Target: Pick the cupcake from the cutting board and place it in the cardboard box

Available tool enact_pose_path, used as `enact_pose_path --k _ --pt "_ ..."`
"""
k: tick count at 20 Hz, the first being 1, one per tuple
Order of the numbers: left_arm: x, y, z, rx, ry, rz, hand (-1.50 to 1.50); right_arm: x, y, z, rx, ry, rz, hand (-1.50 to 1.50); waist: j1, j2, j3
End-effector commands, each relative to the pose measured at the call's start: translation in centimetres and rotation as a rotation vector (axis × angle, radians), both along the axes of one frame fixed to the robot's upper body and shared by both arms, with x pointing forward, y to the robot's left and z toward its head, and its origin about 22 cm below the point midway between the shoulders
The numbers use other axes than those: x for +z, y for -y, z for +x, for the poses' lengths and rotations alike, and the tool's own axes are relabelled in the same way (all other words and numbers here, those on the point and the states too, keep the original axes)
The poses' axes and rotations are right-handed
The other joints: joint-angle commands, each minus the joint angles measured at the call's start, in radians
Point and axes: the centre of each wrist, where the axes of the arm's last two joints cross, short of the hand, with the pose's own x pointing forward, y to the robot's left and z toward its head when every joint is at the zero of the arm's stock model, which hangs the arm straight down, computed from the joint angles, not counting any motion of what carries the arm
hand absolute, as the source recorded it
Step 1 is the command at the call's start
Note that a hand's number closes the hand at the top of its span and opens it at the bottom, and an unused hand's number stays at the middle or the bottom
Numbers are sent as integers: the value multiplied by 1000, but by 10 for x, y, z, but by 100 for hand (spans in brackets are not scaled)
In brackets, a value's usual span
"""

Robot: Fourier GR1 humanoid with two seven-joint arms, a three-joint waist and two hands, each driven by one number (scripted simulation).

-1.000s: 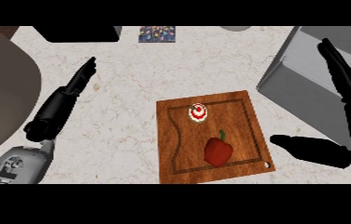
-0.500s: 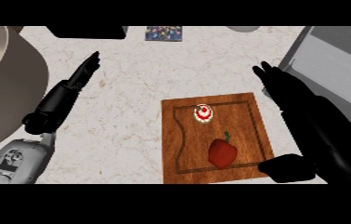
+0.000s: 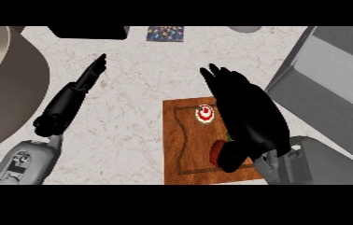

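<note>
Hovering over the cutting board point(image 3: 189, 149) now, our right hand point(image 3: 248, 112) has swung in from the far right edge, where it sat a second ago, and spreads flat above the wood with fingers straight and apart, holding nothing. That is the big change: half a second back it was only arriving at the board's right rim, and now it covers most of that side. We read this as the approach for the pick, with the grasp itself not yet begun.

Just left of the palm, we see the cupcake point(image 3: 205, 113), white with a red top, sitting on the board's upper part, apart from the fingers as far as we can tell. Lower down, a red item point(image 3: 219, 151) peeks out from under the thumb; most of it is hidden.

Out to the right stands the cardboard box point(image 3: 317, 79), grey-walled, close beside the board. That should be a short carry once we have the cupcake.

Across the desk point(image 3: 138, 102), our left hand point(image 3: 82, 86) rests open with straight fingers, well apart from the board.
</note>
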Motion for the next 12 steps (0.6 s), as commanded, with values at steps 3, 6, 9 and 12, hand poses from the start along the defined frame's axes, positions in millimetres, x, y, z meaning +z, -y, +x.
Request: enact_pose_path --k 3,6,9,12 --pt "-9 -11 -1 29 8 11 0 -4 -46 0 -138 -126 -148 -150 -22 -3 1" --pt "-1 -18 13 31 14 -3 0 -1 -61 22 -134 -147 -157 -150 -26 3 2" --pt "1 -4 2 21 0 -9 0 -20 -70 15 -163 -166 -163 -150 -25 -4 3" --pt "1 -5 0 36 3 -3 0 -19 -74 21 -194 -138 -220 -150 -27 -6 3"
